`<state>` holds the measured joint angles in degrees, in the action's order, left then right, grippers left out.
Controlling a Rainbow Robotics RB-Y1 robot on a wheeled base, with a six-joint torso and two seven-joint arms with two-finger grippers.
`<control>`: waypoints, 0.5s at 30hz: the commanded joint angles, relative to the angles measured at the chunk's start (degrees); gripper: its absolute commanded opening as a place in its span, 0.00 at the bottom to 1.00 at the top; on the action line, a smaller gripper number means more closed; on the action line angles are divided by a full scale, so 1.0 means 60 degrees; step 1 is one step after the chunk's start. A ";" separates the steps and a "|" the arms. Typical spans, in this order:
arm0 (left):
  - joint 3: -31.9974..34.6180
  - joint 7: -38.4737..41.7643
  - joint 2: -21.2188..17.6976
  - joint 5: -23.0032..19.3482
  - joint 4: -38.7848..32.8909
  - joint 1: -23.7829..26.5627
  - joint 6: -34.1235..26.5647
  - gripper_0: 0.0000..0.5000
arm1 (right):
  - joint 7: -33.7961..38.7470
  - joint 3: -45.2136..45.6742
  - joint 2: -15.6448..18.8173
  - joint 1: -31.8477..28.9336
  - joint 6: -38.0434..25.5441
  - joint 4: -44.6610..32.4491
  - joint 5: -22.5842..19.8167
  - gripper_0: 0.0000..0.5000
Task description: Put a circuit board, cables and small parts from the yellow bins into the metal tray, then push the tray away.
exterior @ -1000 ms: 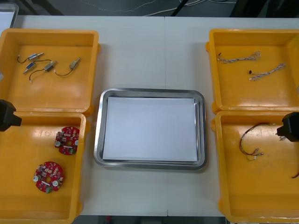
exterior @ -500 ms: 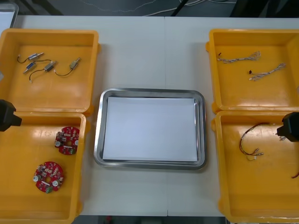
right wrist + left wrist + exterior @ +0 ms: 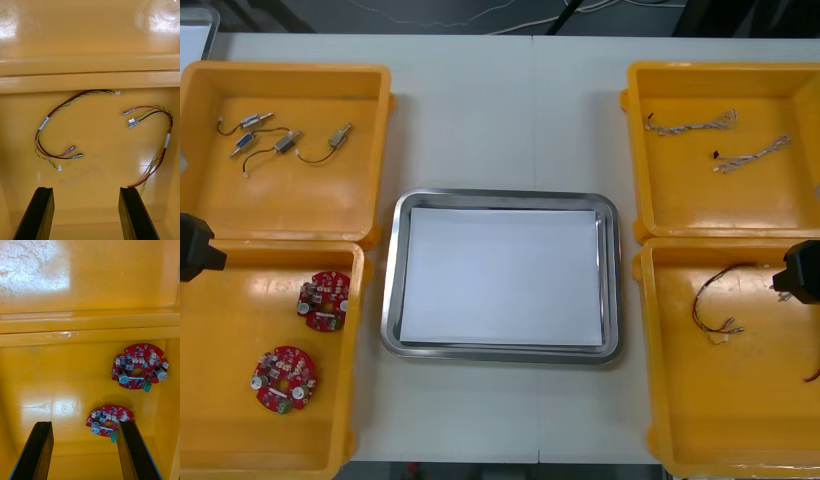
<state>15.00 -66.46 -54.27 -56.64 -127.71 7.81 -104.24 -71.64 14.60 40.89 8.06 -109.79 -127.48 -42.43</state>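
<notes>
Front view: I see nothing shifted. Left gripper, jaws open, hangs over the near-left circuit boards; right gripper, open too, over near-right red-and-yellow cables; metal tray, centre of the counter, stays empty.

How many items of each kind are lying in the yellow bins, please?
Round red circuit boards: 2
Small metal parts: 4
Twisted cables: 2
Red and yellow cables: 2
Total: 10
</notes>
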 commanded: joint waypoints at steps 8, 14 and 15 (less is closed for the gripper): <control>0.0253 -0.0233 -0.0330 -0.0023 -0.0263 -0.0173 0.0074 1.00 | -0.0409 0.0292 -0.0091 -0.0127 -0.0035 -0.0317 0.0070 1.00; 0.0253 -0.0233 -0.0330 -0.0023 -0.0263 -0.0173 0.0074 1.00 | -0.0409 0.0292 -0.0091 -0.0127 -0.0035 -0.0317 0.0070 1.00; 0.0253 -0.0233 -0.0330 -0.0023 -0.0263 -0.0173 0.0074 1.00 | -0.0409 0.0292 -0.0091 -0.0127 -0.0035 -0.0317 0.0070 1.00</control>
<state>15.00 -66.46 -54.27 -56.64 -127.71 7.81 -104.24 -71.64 14.60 40.89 8.06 -109.79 -127.48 -42.43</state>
